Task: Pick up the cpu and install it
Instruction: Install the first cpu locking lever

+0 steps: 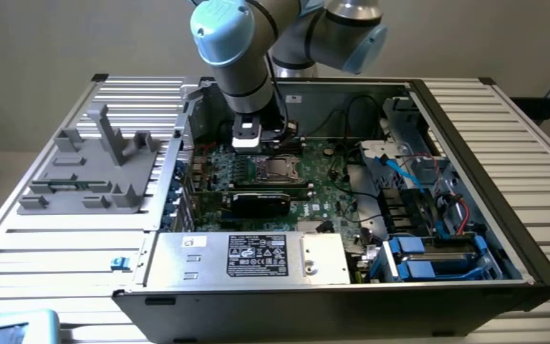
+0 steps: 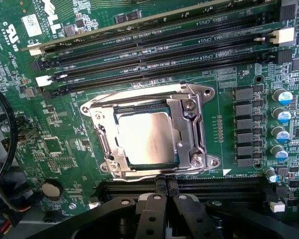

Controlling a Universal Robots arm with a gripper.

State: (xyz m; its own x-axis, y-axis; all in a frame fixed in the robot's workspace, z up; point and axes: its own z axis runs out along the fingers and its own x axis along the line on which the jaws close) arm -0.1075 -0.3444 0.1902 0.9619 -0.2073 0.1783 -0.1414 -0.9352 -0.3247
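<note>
**A:** Where's the chip right now?

**B:** The small flat square cpu with the silver-beige metal top [image 2: 147,138] is lying inside the metal-framed socket [image 2: 149,130] on the green motherboard [image 2: 65,129]. It looks flat and square to the frame.

**A:** And the tool?

**B:** The black two-fingered gripper [image 2: 161,199] has its fingers pressed together with nothing between them. It sits just beside the socket, over long black memory slots [image 2: 154,55]. From outside, the arm's gripper [image 1: 261,143] hangs inside the open black computer case [image 1: 351,215], just behind the socket.

**A:** So which step is this?

**B:** I'd judge the placing is done and the chip released; the install is at its tail end.

**A:** What does the next move call for?

**B:** Care. Any contact near the socket could nudge the chip off its seat, so movement should be straight and clear of the frame.
</note>
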